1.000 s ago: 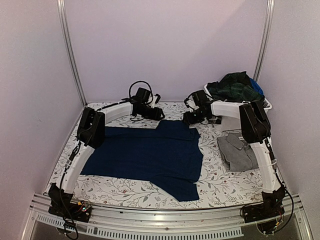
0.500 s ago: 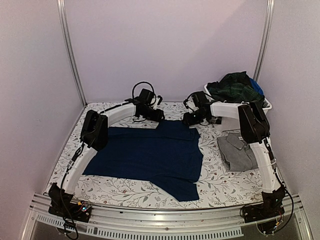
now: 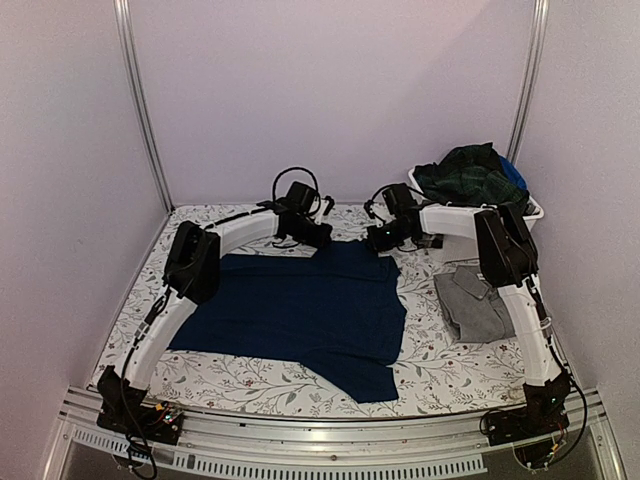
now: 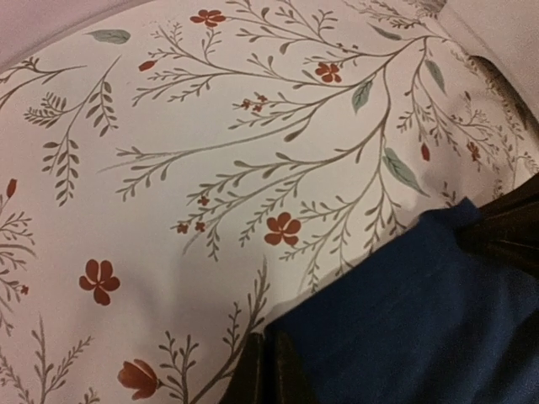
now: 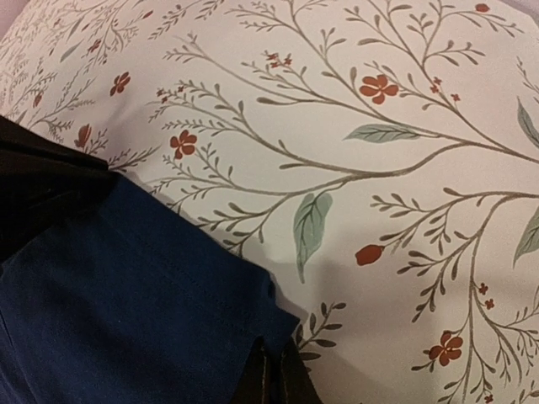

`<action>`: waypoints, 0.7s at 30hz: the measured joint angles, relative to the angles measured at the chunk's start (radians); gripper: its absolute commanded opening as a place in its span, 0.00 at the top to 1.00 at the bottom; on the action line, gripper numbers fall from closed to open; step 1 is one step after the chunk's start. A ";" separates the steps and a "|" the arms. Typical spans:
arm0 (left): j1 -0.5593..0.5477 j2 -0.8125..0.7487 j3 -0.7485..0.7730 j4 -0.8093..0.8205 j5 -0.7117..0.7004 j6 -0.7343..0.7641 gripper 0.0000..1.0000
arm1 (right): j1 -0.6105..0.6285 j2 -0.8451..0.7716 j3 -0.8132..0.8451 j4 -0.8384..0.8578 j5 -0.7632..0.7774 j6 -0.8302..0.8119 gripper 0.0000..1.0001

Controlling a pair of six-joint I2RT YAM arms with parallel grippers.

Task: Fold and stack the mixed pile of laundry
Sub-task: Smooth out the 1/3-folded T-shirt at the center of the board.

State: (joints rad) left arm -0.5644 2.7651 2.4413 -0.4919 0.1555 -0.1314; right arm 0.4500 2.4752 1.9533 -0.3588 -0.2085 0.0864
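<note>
One navy garment (image 3: pixel 300 315) flat — one grey garment (image 3: pixel 475 305), one plaid garment (image 3: pixel 468 175).

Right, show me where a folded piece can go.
Bare tablecloth runs along the near edge in front of the navy shirt, and in a strip between it and the grey garment. The far right, by the bin, is crowded.

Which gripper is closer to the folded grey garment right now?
Right. The right gripper sits at the far edge of the navy garment, left of and beyond the grey garment. The left gripper is farther left along that same edge.
</note>
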 measured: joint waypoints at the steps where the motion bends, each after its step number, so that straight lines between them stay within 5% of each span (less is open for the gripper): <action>1: 0.003 -0.005 -0.011 0.013 0.007 -0.011 1.00 | 0.000 0.000 0.000 -0.001 -0.010 0.002 1.00; 11: 0.048 -0.163 -0.246 0.145 0.079 -0.082 1.00 | 0.001 -0.113 -0.095 0.035 -0.069 0.003 1.00; 21: 0.050 -0.525 -0.665 0.373 0.109 -0.077 1.00 | 0.018 -0.359 -0.307 0.146 -0.143 0.005 1.00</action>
State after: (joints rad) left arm -0.5144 2.2406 1.7763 -0.1192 0.2649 -0.2089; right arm 0.4679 2.1159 1.6463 -0.2127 -0.3511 0.0917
